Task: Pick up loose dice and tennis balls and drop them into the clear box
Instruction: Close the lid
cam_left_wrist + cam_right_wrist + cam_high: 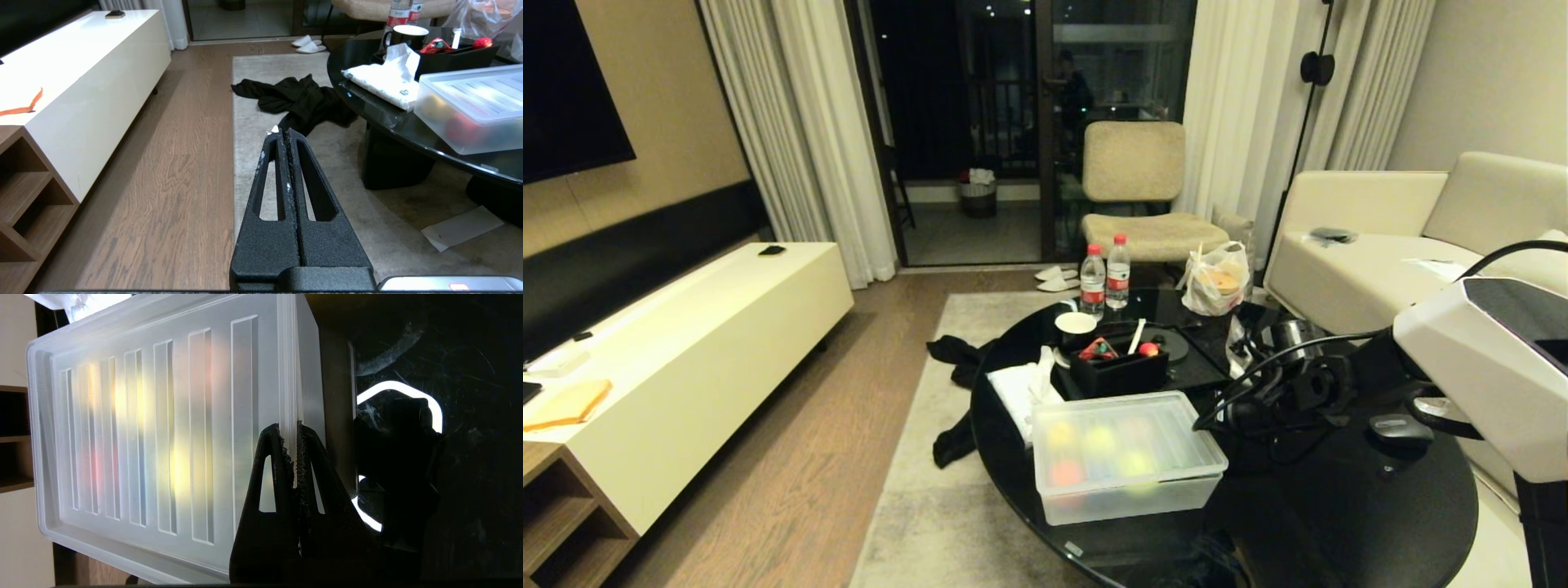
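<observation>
The clear box (1123,498) stands on the near part of the round black table (1339,523) with its ribbed lid (1131,429) on it. Through the frosted plastic I see blurred yellow-green tennis balls (1137,464) and a red shape (1066,472); no dice can be told apart. My right gripper (289,428) is shut on the lid's rim (288,375) at the box's right end, and it shows in the head view (1217,416) too. My left gripper (282,132) hangs shut and empty over the rug, left of the table.
Behind the box stand a black tray (1119,371) holding small red items, a tissue pack (1017,388), a cup (1076,324), two bottles (1104,278) and a plastic bag (1217,282). Dark clothing (298,100) lies on the rug. A white cabinet (686,343) runs along the left; a sofa (1380,245) is on the right.
</observation>
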Robot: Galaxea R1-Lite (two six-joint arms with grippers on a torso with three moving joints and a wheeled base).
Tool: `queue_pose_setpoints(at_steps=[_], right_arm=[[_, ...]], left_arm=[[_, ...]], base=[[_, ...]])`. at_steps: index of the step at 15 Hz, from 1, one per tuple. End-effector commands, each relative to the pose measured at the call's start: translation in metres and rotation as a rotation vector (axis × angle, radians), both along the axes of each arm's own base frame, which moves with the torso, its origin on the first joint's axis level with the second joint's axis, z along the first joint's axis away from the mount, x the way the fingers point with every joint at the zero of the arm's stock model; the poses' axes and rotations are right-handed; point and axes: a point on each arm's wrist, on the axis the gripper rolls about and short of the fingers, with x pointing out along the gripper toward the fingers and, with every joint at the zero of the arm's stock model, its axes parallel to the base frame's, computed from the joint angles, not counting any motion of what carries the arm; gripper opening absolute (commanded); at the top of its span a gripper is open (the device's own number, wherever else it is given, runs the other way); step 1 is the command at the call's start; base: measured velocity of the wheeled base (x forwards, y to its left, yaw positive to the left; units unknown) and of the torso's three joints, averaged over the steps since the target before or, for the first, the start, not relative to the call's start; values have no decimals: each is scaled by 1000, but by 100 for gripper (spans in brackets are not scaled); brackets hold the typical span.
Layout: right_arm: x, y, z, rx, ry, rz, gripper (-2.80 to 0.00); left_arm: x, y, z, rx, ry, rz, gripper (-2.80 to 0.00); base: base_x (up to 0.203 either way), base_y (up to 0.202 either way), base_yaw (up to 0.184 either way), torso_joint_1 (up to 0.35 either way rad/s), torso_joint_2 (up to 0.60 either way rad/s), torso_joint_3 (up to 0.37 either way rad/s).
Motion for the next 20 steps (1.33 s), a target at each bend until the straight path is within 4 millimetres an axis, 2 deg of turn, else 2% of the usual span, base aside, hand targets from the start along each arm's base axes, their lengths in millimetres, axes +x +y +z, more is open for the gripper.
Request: queue_pose_setpoints(at_steps=[1,7,11,20], right_arm=[[0,0,-5,1,13,1,-280],[1,-1,0,-28,-15,18,-280],[0,-1,11,-28,-45,17,-280],[-1,-1,3,-49,-28,43,-280]], left_arm=[[0,0,-1,0,4,0,-280],[0,0,-1,-1,4,0,-280],[0,0,-1,0,4,0,-280],[0,0,-1,-2,4,0,-280]], base=[[0,0,0,0,0,0],[0,0,0,0,0,0],[0,0,0,0,0,0],[0,0,0,0,0,0]])
